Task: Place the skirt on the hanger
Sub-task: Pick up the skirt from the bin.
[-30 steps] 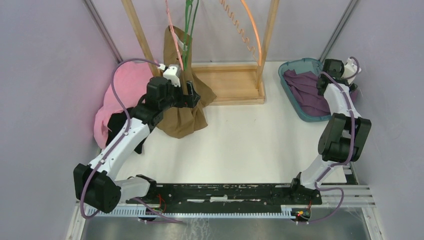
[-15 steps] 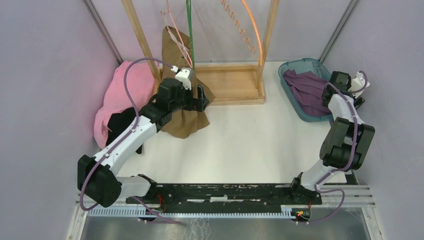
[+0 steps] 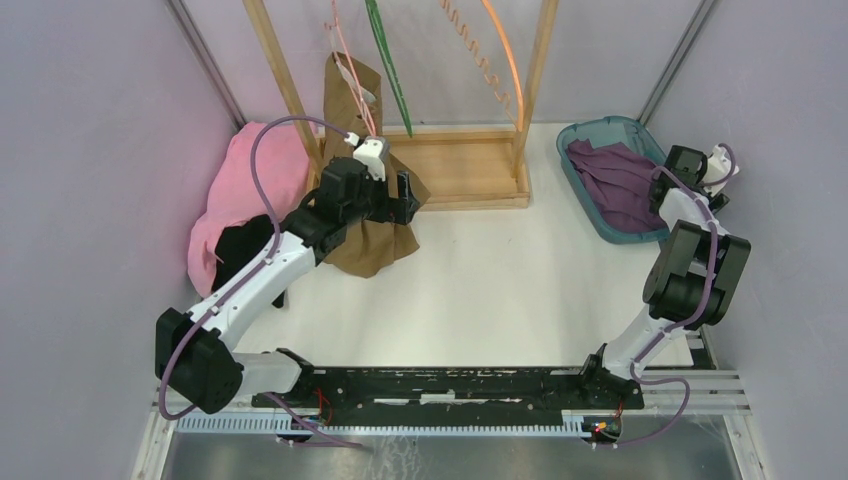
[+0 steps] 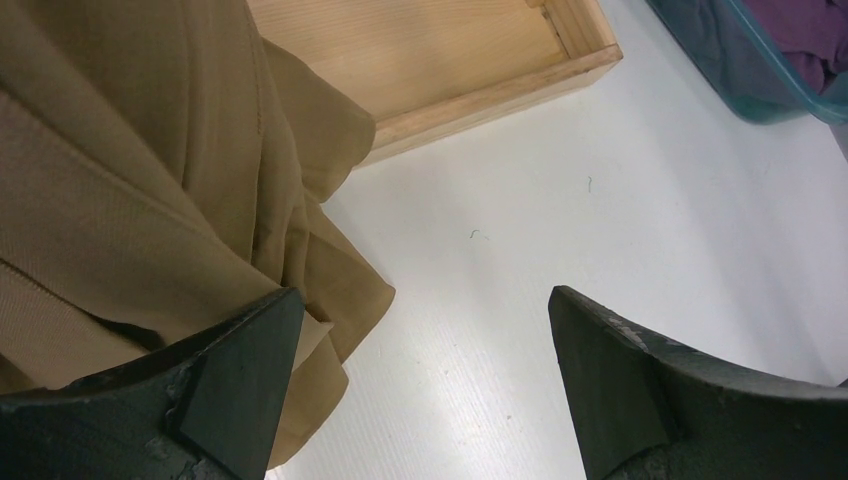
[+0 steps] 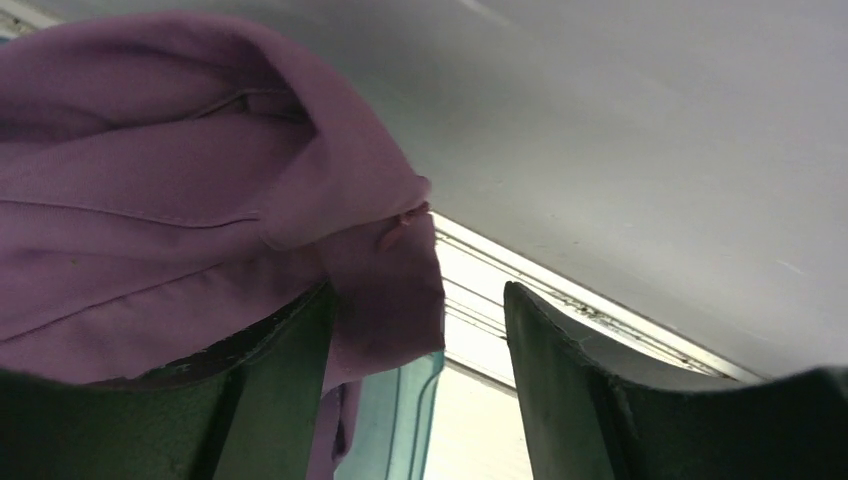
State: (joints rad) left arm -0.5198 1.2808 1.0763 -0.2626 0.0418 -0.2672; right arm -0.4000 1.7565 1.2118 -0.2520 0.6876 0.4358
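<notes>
Two hands show, both with their jaws apart. The left hand [image 3: 403, 196] is spread as wide as it goes and holds nothing; in its wrist view its left finger [image 4: 235, 375] lies right against the folds of the brown skirt [image 4: 130, 190], while the other finger [image 4: 620, 385] hangs over bare white table [image 4: 520, 250]. The right hand [image 5: 415, 345] is part open at the right side of the teal basket [image 3: 597, 133]. A corner of the purple garment [image 5: 180, 200] hangs into its gap and rests against the left finger [image 5: 285, 385], but it is not pinched between the two. The skirt [image 3: 347, 95] hangs tall and narrow inside the wooden rack [image 3: 465, 165], just beyond the left hand. Its top reaches up beside the pink hanger [image 3: 340, 45], and whether it is truly hooked on there I cannot tell. Its lower part spreads in loose creased folds onto the table and over the rack's base. A green hanger [image 3: 387, 55] hangs just beside the pink one. A heap of pink cloth [image 3: 240, 185] lies against the left wall.
</notes>
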